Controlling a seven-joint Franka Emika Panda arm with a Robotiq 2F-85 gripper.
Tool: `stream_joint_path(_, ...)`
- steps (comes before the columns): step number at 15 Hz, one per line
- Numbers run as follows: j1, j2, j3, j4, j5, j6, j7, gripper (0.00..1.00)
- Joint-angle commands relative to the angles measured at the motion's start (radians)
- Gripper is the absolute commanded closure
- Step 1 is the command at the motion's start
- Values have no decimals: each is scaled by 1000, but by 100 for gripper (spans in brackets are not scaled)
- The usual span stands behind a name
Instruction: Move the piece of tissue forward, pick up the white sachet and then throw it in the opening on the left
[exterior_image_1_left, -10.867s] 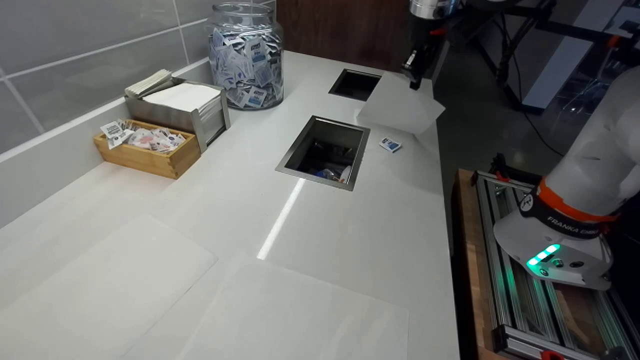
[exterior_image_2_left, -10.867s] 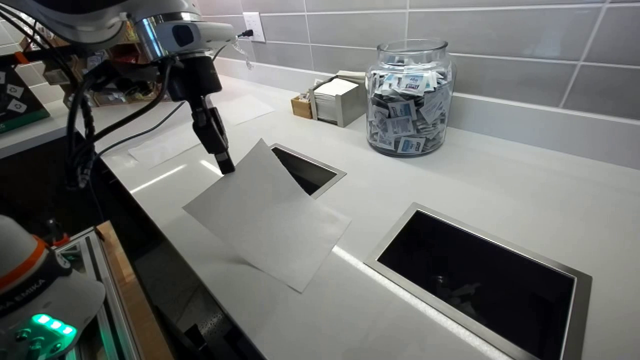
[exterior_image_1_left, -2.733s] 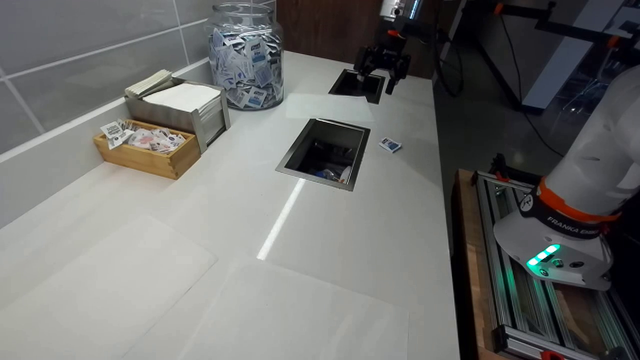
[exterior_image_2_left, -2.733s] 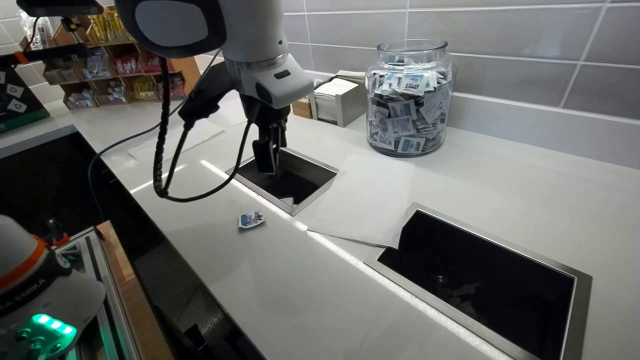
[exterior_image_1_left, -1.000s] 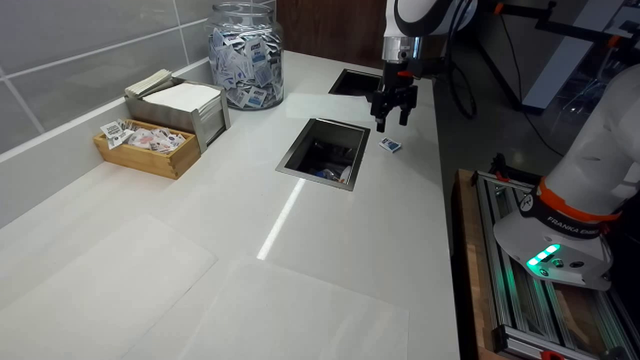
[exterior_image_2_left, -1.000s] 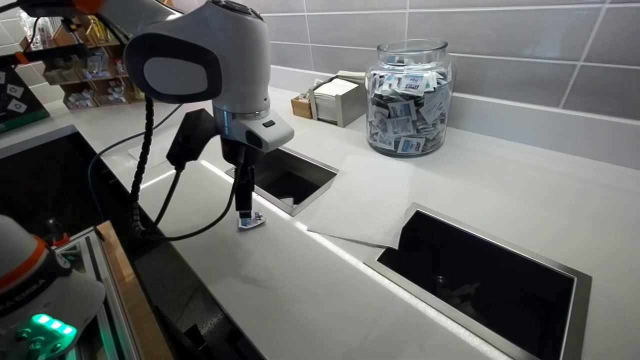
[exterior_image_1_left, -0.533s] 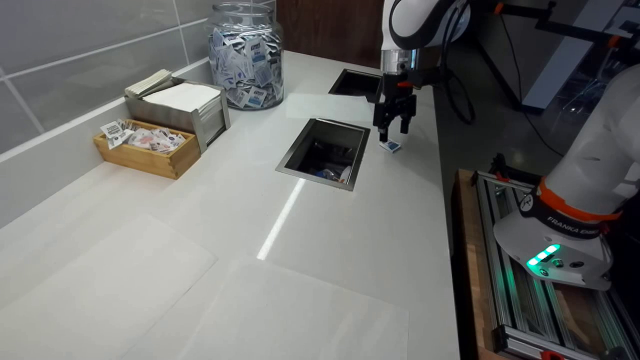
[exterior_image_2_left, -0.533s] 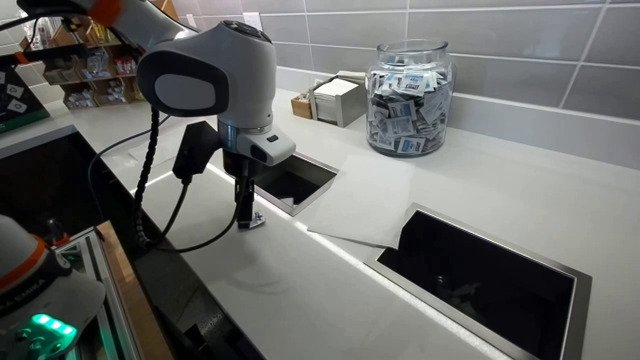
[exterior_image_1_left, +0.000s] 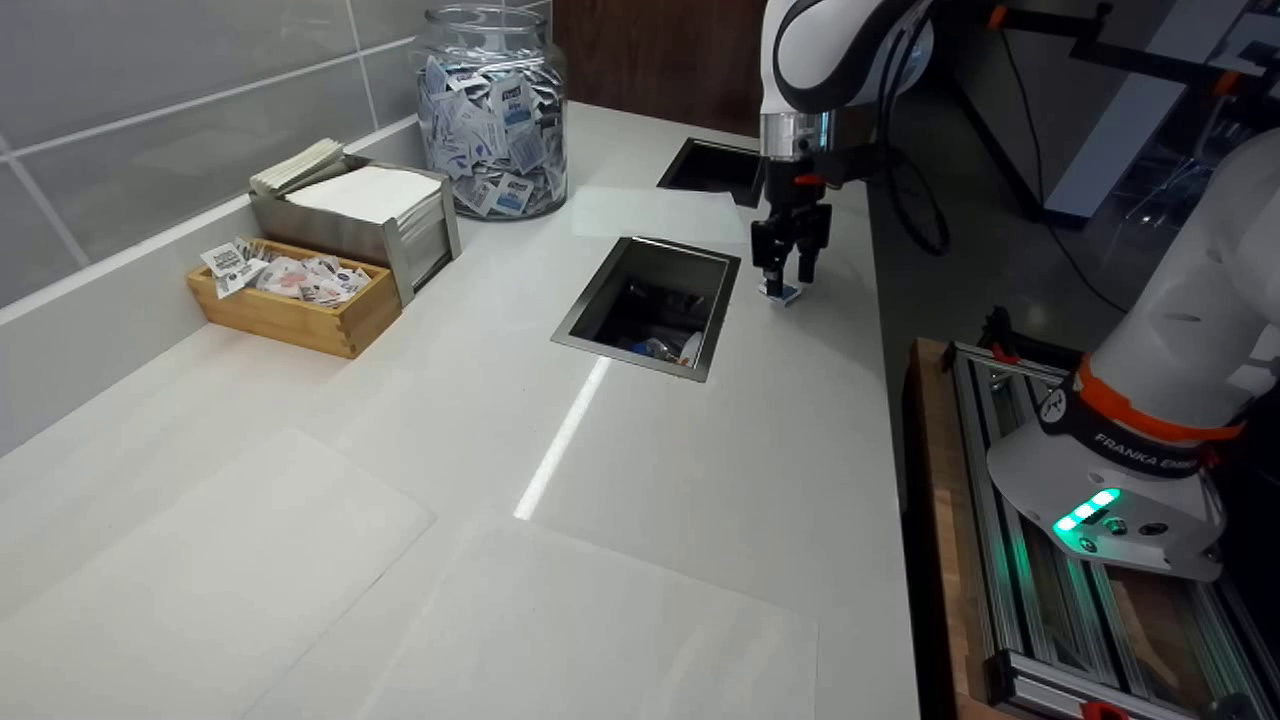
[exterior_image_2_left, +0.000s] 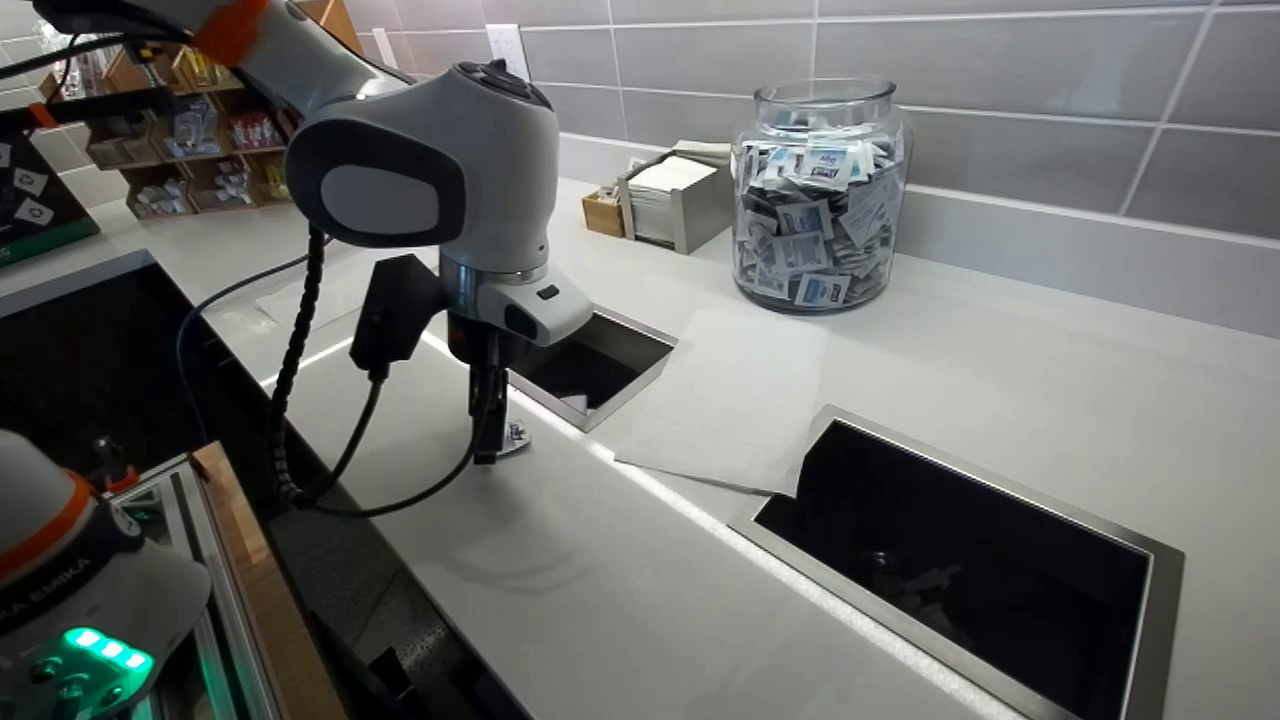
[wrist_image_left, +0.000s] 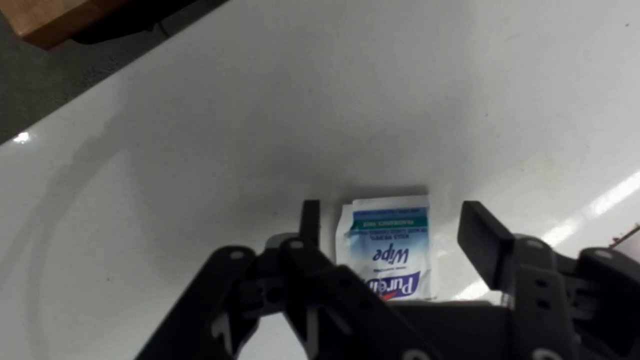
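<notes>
The white sachet (wrist_image_left: 392, 240), with blue and green print, lies flat on the counter. In the wrist view my gripper (wrist_image_left: 392, 216) is open, its fingers (wrist_image_left: 482, 242) on either side of the sachet with a gap to each. In an exterior view the gripper (exterior_image_1_left: 790, 282) points straight down at counter level and partly covers the sachet (exterior_image_1_left: 788, 295). The piece of tissue (exterior_image_2_left: 740, 385) lies flat between the two openings, one corner reaching over the farther one. Beside the gripper is the left opening (exterior_image_2_left: 634, 388), metal-rimmed, also seen as the nearer opening (exterior_image_1_left: 630, 361) with litter inside.
The right opening (exterior_image_2_left: 960, 470) is a second metal-rimmed hole. Along the wall stand a glass jar (exterior_image_1_left: 492, 130) of sachets, a napkin holder (exterior_image_1_left: 330, 235) and a wooden box (exterior_image_1_left: 290, 315). Pale sheets (exterior_image_1_left: 600, 620) lie on the counter. Its edge drops off near the robot base (exterior_image_1_left: 1110, 490).
Earlier my gripper held the tissue above the sachet. The tissue was laid between the openings and released. Over the last second the gripper came down over the sachet and its jaws narrowed somewhat.
</notes>
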Motion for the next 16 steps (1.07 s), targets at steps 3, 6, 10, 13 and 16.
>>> stream_joint_path(3, 3, 17, -3, 0, 12, 20, -29, 72)
stream_joint_path(6, 3, 18, -3, 2, 12, 20, -33, 95)
stream_joint_path(10, 4, 20, -2, 4, 13, 19, -39, 100)
stream_joint_path(13, 5, 11, -1, 0, 13, 20, -49, 100)
stream_joint_path(16, 17, -59, 6, -27, -29, 40, -7, 100)
